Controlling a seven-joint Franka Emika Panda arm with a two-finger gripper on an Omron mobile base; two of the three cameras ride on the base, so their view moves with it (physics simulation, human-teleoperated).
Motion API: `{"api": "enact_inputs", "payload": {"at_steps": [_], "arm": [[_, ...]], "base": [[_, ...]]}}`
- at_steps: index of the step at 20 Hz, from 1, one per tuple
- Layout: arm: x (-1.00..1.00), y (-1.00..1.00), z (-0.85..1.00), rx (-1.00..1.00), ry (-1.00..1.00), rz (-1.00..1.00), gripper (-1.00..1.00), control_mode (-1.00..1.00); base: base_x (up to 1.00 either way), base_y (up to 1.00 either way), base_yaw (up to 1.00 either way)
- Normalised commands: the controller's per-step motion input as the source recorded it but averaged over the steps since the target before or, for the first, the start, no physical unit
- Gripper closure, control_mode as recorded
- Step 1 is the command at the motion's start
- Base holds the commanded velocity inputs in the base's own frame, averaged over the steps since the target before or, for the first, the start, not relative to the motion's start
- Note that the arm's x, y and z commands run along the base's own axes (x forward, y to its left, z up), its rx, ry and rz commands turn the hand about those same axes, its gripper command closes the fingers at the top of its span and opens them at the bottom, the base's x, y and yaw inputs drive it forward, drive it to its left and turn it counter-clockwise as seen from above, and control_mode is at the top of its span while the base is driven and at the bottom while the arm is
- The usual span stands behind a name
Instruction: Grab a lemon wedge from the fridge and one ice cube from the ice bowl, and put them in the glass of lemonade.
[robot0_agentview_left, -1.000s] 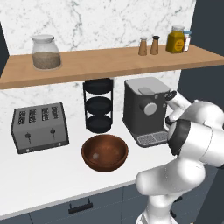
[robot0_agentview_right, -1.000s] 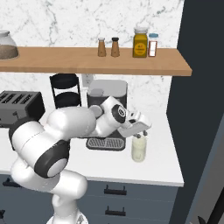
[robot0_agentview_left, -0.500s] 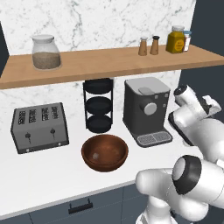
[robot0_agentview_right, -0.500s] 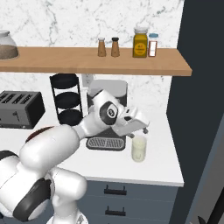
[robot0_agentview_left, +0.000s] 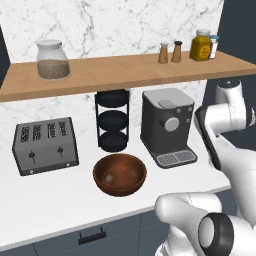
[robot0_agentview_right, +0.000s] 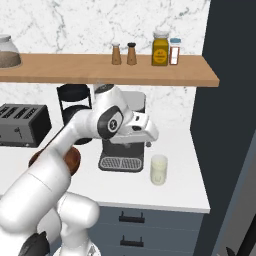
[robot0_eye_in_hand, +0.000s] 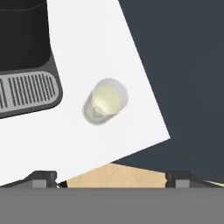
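Note:
The glass of lemonade (robot0_agentview_right: 158, 169) stands on the white counter, right of the coffee machine (robot0_agentview_right: 121, 150). From above it shows pale yellow liquid (robot0_eye_in_hand: 105, 101). My gripper (robot0_agentview_right: 149, 139) hangs a little above the glass and to its left. Its fingertips (robot0_eye_in_hand: 43, 177) sit far apart at the bottom of the hand view with nothing between them, so the gripper (robot0_eye_in_hand: 110, 178) is open. The brown ice bowl (robot0_agentview_left: 120, 174) rests in front of the black rack, with a faint pale speck inside. The dark fridge (robot0_agentview_right: 230, 125) rises at the right. The lemon wedge is hidden from me.
A toaster (robot0_agentview_left: 45, 146) stands at the left of the counter and a three-tier black rack (robot0_agentview_left: 113, 120) behind the bowl. The wooden shelf (robot0_agentview_right: 110, 70) above carries jars and shakers. The counter's edge (robot0_eye_in_hand: 144, 144) runs close to the glass, with tan floor beyond.
My hand has lifted slightly and drawn back to the left from the glass, and the arm's elbow has swung out. The glass has stayed in place.

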Motion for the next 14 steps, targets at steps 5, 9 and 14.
{"api": "enact_inputs", "payload": {"at_steps": [5,9,14], "arm": [[-0.30,0.83,0.17,0.34,-0.03,0.13,-1.00,-1.00],[-0.56,0.78,-0.46,0.03,-0.15,0.15,-1.00,-1.00],[-0.63,0.50,-0.31,0.00,-0.18,0.05,-1.00,-1.00]], "base": [[0.00,0.00,0.00],[0.00,0.00,0.00],[0.00,0.00,0.00]]}}
